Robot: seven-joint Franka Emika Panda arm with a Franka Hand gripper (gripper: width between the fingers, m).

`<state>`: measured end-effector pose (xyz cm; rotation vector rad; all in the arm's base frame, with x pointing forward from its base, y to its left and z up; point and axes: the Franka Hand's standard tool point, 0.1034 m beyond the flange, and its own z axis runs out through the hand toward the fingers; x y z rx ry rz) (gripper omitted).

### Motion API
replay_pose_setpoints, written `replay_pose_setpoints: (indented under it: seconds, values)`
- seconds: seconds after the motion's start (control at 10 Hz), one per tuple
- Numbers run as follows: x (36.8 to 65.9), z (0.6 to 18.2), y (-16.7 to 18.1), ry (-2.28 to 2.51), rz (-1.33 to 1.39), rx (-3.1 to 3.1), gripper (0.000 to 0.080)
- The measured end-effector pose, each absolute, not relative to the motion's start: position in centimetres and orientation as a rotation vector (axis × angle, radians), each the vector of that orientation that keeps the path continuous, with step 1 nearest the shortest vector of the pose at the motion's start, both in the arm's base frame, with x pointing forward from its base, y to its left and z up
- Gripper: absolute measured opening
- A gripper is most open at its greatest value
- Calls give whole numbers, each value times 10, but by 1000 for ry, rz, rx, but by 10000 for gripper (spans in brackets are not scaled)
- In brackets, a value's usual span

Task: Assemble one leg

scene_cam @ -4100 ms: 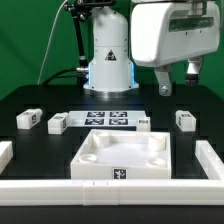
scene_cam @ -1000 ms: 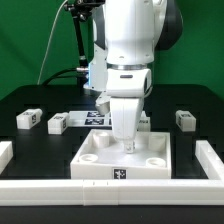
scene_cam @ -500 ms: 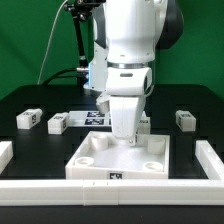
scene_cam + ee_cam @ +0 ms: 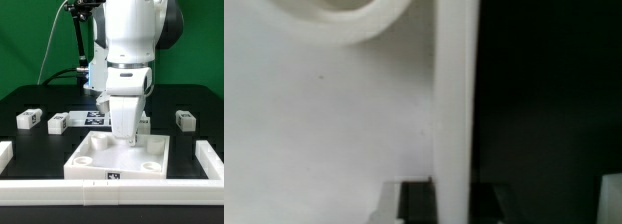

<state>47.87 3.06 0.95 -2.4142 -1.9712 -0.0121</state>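
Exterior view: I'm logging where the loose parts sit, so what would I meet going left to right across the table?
Leftmost small white tagged plastic leg block → second white leg block → large white square tray-like tabletop → rightmost white leg block.

No legible text, brand or number. Only black-and-white square marker tags are seen: on small white plastic leg blocks (image 4: 57,123), the large white square plastic tray (image 4: 85,172), and the thin flat white marker board (image 4: 92,118).
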Motion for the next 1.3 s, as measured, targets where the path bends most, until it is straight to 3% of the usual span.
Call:
replay_pose_setpoints:
  seconds: [0.4, 0.8, 1.3]
  values:
    - [484, 9, 38, -2023, -9, -2372, 57]
    - [498, 9, 78, -2132, -42, -2285, 57]
    - [499, 9, 77, -2129, -32, -2292, 58]
